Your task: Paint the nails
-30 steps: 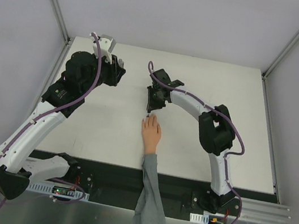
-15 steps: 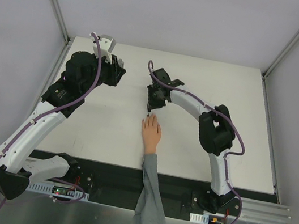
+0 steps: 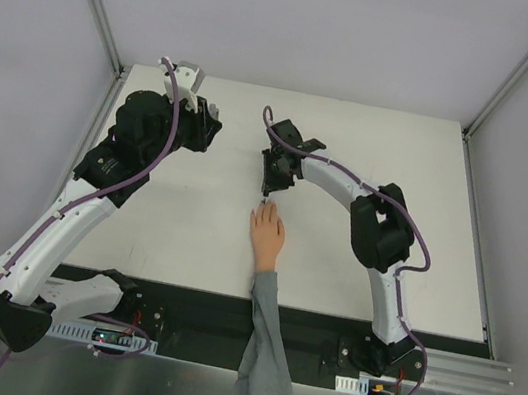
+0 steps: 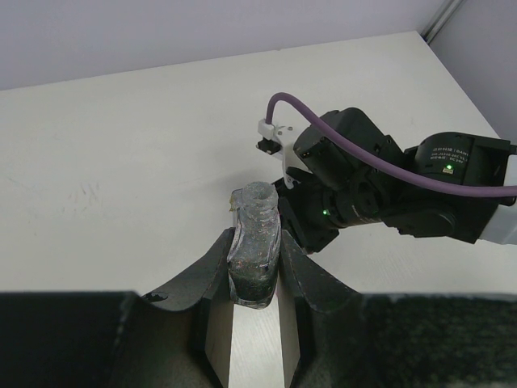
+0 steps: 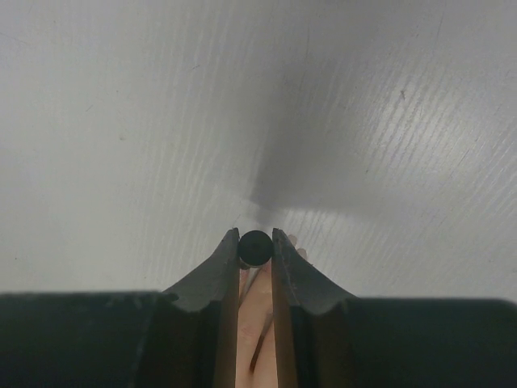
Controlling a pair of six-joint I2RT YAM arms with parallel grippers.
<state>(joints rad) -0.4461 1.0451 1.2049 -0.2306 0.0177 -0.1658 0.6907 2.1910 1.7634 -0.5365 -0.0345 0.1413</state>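
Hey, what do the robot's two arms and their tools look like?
The left arm and right arm match: white links, bulky black joints, a purple cable looping along each. The left tool and right tool are black, with two straight, tapering fingers.

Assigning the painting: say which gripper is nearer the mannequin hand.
Right. The right gripper sits just beyond the fingertips of the mannequin hand; the left gripper, holding the bottle, is far off to the left.

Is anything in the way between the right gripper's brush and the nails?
Nothing visible. The right gripper, shut on the brush cap, hangs right over the hand at its nails; the bottle sits apart in the left gripper.
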